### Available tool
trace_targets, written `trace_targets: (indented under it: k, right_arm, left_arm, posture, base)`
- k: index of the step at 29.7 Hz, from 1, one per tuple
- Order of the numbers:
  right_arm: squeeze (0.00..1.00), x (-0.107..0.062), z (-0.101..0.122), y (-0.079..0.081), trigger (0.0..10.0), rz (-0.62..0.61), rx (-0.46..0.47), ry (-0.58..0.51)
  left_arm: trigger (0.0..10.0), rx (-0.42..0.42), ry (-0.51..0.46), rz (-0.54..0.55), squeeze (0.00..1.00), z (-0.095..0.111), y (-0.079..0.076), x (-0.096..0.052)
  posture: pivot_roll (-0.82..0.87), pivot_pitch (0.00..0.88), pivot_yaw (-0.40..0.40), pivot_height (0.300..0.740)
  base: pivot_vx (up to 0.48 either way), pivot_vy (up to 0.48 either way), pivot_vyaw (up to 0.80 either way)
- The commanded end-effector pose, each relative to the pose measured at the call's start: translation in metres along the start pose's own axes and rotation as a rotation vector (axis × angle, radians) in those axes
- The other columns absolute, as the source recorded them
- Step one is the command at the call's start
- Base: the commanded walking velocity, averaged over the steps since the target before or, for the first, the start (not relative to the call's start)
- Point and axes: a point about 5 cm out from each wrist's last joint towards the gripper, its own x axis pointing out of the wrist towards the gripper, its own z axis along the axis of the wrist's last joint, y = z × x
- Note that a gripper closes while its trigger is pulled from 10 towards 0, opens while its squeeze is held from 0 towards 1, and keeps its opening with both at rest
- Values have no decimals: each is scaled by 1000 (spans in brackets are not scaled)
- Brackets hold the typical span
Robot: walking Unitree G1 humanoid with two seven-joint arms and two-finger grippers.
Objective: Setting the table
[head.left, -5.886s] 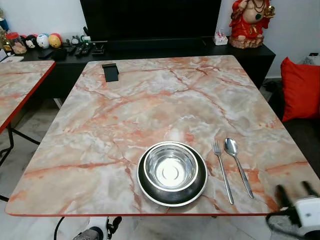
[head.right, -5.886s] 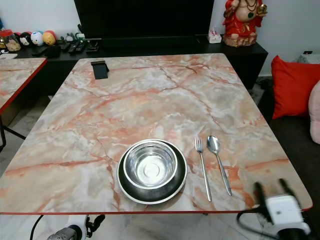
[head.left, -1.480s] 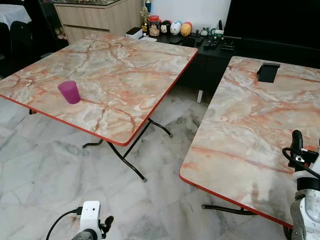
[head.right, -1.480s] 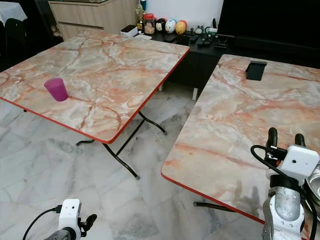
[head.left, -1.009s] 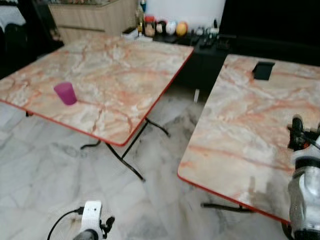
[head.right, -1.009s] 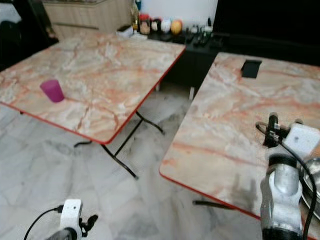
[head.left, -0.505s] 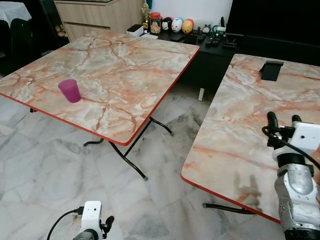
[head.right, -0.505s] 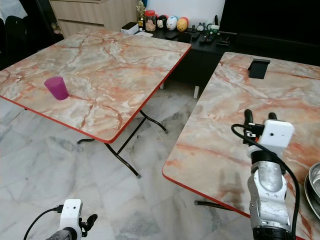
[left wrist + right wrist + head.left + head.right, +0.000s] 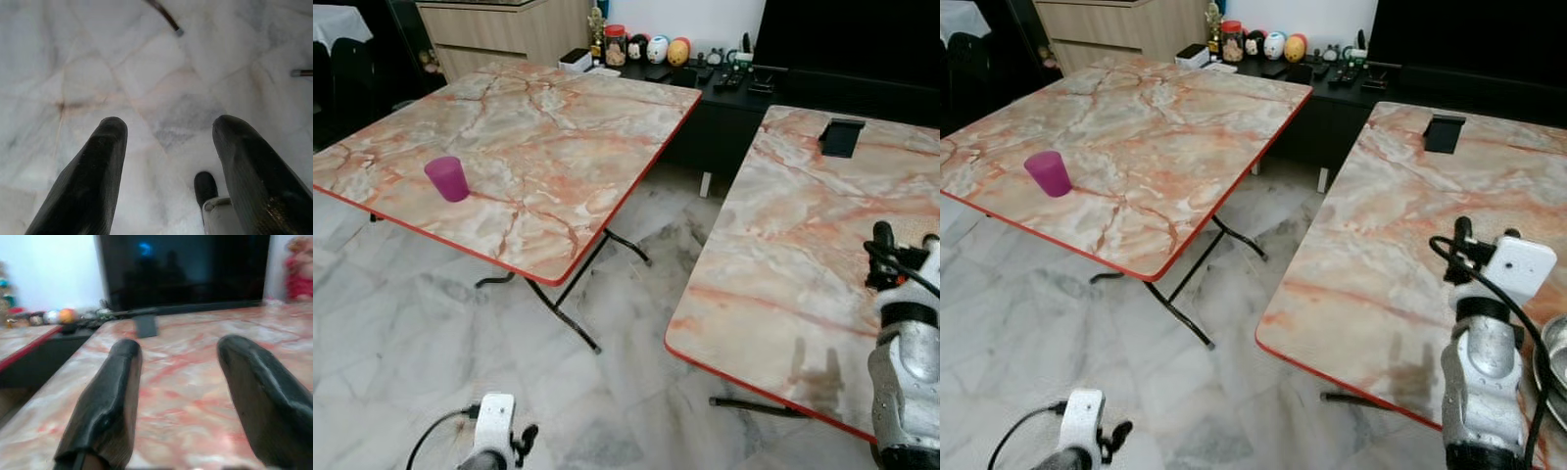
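A purple cup [image 9: 446, 178] stands upright near the near-left edge of the left marble table [image 9: 558, 117]. My right gripper [image 9: 899, 240] is raised over the near part of the right marble table [image 9: 803, 245], open with nothing between its fingers [image 9: 105, 396]. A steel plate's rim [image 9: 1553, 345] peeks in at that table's near right. My left gripper [image 9: 168, 127] hangs low over the floor, open and empty, well below the cup.
A tiled floor gap [image 9: 636, 294] with black folding table legs [image 9: 563, 313] separates the two tables. A black phone stand [image 9: 842, 137] sits at the right table's far end. Behind are a dark TV console with toys [image 9: 656, 49] and a wooden cabinet [image 9: 499, 29].
The view has turned left from the bowl, fork and spoon to both tables. In the last half second my right gripper has shifted slightly right; the cup has not moved.
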Motion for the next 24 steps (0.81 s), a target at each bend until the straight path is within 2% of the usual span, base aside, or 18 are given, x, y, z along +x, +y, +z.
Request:
trace_targets:
  k: [1, 12, 15, 24]
  right_arm:
    - [0, 1, 6, 2, 10000, 4, 2, -23]
    - [0, 2, 6, 1, 10000, -5, 1, -9]
    - [0, 3, 7, 4, 10000, 6, 12, -19]
    - [0, 0, 6, 8, 10000, -1, 22, -19]
  left_arm:
    - [10000, 9, -6, -3, 0, 0, 0, 0]
    - [10000, 12, -9, -6, 0, 0, -1, 0]
    - [10000, 4, -8, -3, 0, 0, -1, 0]
    - [10000, -2, -11, -1, 0, 0, 0, 0]
  posture:
    - [-65, 0, 51, 740]
    - [-65, 0, 49, 740]
    - [-64, 0, 49, 740]
    - [-63, 0, 49, 740]
  base:
    - [0, -428, 0]
    - [0, -323, 0]
    - [0, -442, -763]
    - [0, 0, -119]
